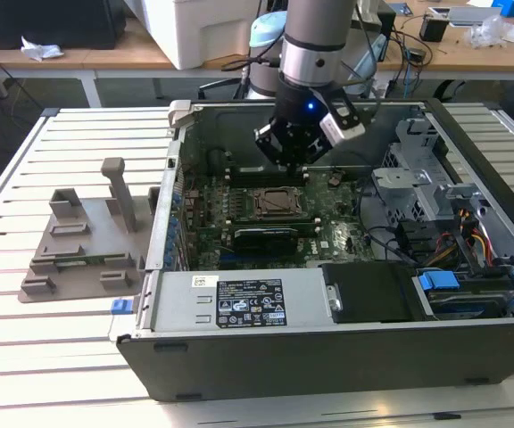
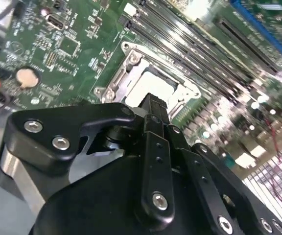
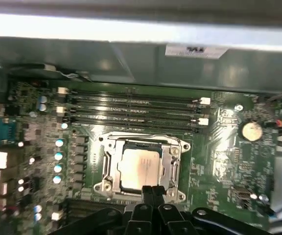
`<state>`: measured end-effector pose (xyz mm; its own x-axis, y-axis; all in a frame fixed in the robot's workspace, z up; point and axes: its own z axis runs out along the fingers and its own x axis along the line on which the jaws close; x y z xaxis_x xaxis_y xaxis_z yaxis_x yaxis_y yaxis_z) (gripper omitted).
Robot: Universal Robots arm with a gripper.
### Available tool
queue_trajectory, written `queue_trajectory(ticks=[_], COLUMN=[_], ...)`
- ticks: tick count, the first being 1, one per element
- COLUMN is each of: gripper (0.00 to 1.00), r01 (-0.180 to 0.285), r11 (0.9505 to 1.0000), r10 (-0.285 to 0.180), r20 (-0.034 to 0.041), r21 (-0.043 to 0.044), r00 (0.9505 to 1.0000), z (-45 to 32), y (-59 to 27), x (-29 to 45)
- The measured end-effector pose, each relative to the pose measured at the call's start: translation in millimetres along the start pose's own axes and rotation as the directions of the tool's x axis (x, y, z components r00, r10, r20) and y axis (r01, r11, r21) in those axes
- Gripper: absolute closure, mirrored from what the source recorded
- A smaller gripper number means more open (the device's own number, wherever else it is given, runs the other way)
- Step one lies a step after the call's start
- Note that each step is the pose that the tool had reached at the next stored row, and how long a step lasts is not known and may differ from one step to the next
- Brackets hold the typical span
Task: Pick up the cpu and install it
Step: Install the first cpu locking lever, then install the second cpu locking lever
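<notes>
Both black fingers (image 3: 148,192) of the gripper (image 3: 153,190) are pressed together in the first wrist view, with nothing between them. They hang several centimetres above the cpu (image 3: 138,169), a small flat square chip with a silvery metal top plate. The tips do not touch it.

The cpu lies flat inside the bright steel socket frame (image 3: 176,165), squared to the frame's opening. In the second wrist view the tip of the gripper (image 2: 153,104) partly covers the same pale plate (image 2: 153,83). I judge that the pick-up and the seating of the chip are done and that the install step is at its close. I cannot tell from these pictures whether the frame's latch is locked down.

The tips are well above the chip and the raised steel frame, and a sideways move would not shift the cpu or catch the frame.

Just beyond the socket run four long black memory slots (image 3: 131,110), across the green circuit board (image 3: 224,166). A round silver coin cell (image 3: 251,129) sits near one end of the slots.

In the exterior view the gripper (image 1: 291,159) reaches down into the open dark grey computer case (image 1: 328,361). A grey plastic holder tray (image 1: 78,250) stands well apart, at the exterior view's left, on the white slatted table (image 1: 52,348).
</notes>
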<state>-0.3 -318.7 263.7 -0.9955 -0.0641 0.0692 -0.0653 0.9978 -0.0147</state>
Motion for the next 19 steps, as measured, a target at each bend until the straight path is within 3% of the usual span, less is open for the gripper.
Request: queue_trajectory(ticks=[2, 3, 4, 19], gripper=[0.89, 0.89, 0.89, 0.89], r01=[0.0, 0.0, 0.0, 0.0], r11=[1.0, 1.0, 1.0, 1.0], r10=[0.0, 0.0, 0.0, 0.0], r20=[0.0, -0.0001, 0.0, 0.0], r21=[0.0, 0.0001, -0.0002, -0.0003], r00=[1.0, 1.0, 1.0, 1.0], z=[-10.6, -20.4, -23.8, -24.0], y=[0.0, -0.1, -0.1, -3.6], x=[0.7, 1.4, 1.7, 2.0])
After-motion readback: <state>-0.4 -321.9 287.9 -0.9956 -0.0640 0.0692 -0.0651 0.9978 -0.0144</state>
